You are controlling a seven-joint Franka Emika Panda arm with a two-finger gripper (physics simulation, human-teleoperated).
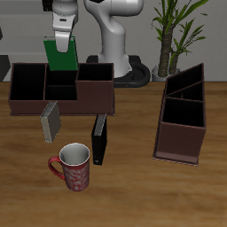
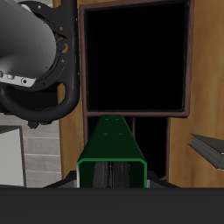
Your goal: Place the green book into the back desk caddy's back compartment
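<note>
Green book (image 1: 61, 56) hangs upright in the gripper (image 1: 62, 46).

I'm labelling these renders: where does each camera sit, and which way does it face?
Exterior view: in front, above the wooden table, facing the white arm; its tool holds the thin bright-green book over the long dark-brown caddy.
Wrist view: on the tool, facing down along the book into the caddy.
Shared: book, caddy.
</note>
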